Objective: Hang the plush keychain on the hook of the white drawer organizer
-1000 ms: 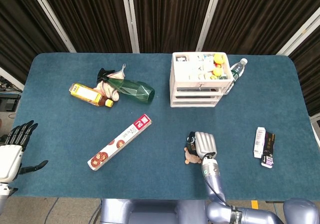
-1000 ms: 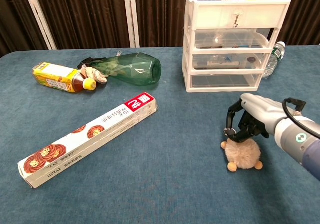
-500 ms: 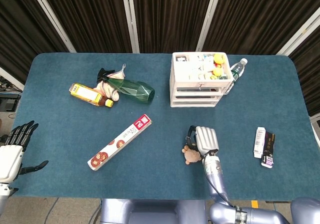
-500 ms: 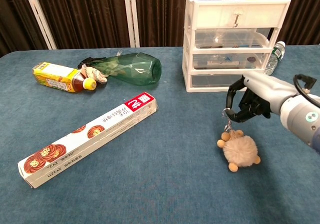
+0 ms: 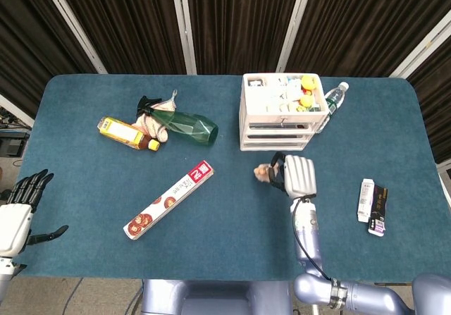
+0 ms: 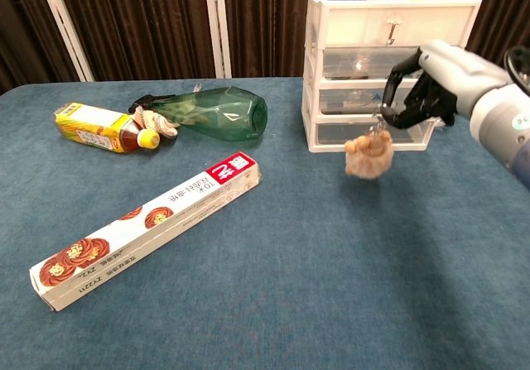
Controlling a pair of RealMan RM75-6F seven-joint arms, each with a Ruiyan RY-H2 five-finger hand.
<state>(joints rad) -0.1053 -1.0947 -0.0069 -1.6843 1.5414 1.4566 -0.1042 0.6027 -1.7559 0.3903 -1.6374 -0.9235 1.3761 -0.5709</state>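
My right hand (image 6: 431, 84) (image 5: 297, 174) holds the plush keychain by its ring, in front of the white drawer organizer (image 6: 389, 22) (image 5: 278, 114). The tan plush (image 6: 368, 155) (image 5: 263, 173) dangles in the air below the fingers, level with the lowest drawer. A small metal hook (image 6: 394, 29) sticks out of the organizer's top drawer front, above the hand. My left hand (image 5: 20, 213) rests open at the table's near left edge, far from all this.
A green spray bottle (image 6: 211, 115), a yellow-capped bottle (image 6: 103, 128) and a long red-and-white box (image 6: 145, 229) lie on the left half. A water bottle (image 5: 335, 100) stands right of the organizer. Small packets (image 5: 372, 206) lie at the right.
My right hand has lifted the plush off the table and carried it up and toward the organizer. The left hand has stayed still.
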